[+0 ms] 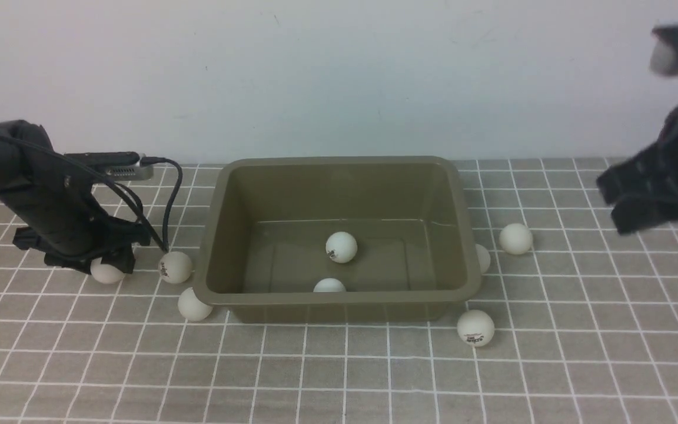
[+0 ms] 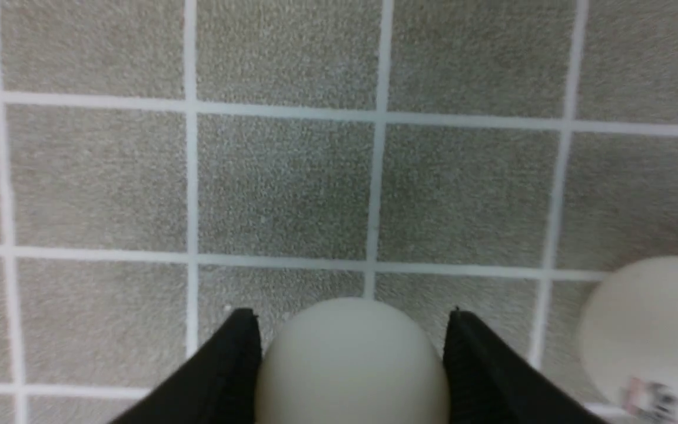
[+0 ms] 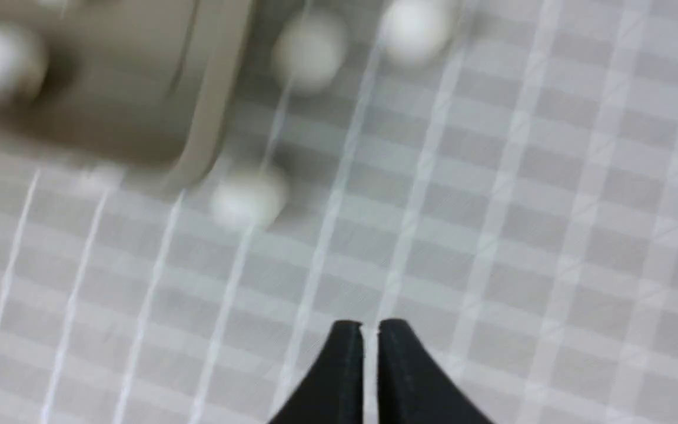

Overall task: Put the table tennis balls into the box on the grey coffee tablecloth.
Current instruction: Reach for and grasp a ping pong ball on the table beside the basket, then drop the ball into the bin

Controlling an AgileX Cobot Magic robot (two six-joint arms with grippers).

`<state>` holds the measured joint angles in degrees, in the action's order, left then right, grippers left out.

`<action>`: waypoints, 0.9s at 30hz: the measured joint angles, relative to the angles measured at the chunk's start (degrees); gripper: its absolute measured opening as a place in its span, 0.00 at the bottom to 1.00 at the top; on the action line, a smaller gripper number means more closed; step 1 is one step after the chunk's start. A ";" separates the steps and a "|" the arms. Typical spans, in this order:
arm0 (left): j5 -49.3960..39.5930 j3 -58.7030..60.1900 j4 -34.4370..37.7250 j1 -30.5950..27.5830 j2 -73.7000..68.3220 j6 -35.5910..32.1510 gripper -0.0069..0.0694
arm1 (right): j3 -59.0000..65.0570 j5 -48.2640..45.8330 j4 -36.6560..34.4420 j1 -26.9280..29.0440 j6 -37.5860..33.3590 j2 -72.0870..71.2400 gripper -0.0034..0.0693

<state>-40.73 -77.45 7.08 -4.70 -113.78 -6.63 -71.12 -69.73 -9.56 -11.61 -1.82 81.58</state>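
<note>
The olive-brown box [image 1: 339, 297] stands mid-cloth on the grey coffee tablecloth [image 1: 339, 377] and holds two table tennis balls [image 1: 341, 247] [image 1: 329, 285]. My left gripper [image 1: 108, 263] is low at the left, shut on a white ball [image 2: 351, 365], with a black finger [image 2: 227, 371] pressed to each side of it. Two balls lie right of it, one with a logo [image 1: 175, 267] that also shows in the left wrist view [image 2: 651, 330], and one by the box's front left corner [image 1: 193, 304]. Three balls lie right of the box [image 1: 482, 258] [image 1: 515, 238] [image 1: 475, 327]. My right gripper [image 3: 370, 330] is shut, empty and raised at the far right [image 1: 639, 206], blurred.
A flat silver and black device [image 1: 118, 165] with a black cable [image 1: 169, 194] is mounted on my left arm. A white wall [image 1: 339, 76] closes off the back. The right wrist view shows the box corner [image 3: 215, 88] and nearby balls blurred.
</note>
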 joint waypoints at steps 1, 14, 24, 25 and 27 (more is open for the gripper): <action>-1.00 -0.37 0.00 0.00 0.13 0.00 0.55 | 0.57 0.37 -0.31 -0.13 -0.12 0.09 0.06; -17.65 -15.24 14.78 11.25 8.57 -10.42 0.55 | 13.75 29.75 -6.29 -9.22 -2.48 17.01 0.67; -15.26 -15.24 11.95 19.14 1.73 -9.27 0.79 | 13.75 36.18 -6.37 -9.22 -2.95 24.08 0.68; -15.16 -15.30 11.88 19.30 1.73 -8.86 0.81 | 13.75 36.08 -6.37 -9.22 -3.07 24.08 0.57; -15.46 -16.31 11.10 19.23 2.09 -7.75 0.82 | 13.69 34.58 -6.48 -9.22 -3.14 23.87 0.52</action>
<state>-56.19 -93.76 18.18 14.53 -111.69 -14.38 -57.43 -35.15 -16.04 -20.82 -4.96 105.46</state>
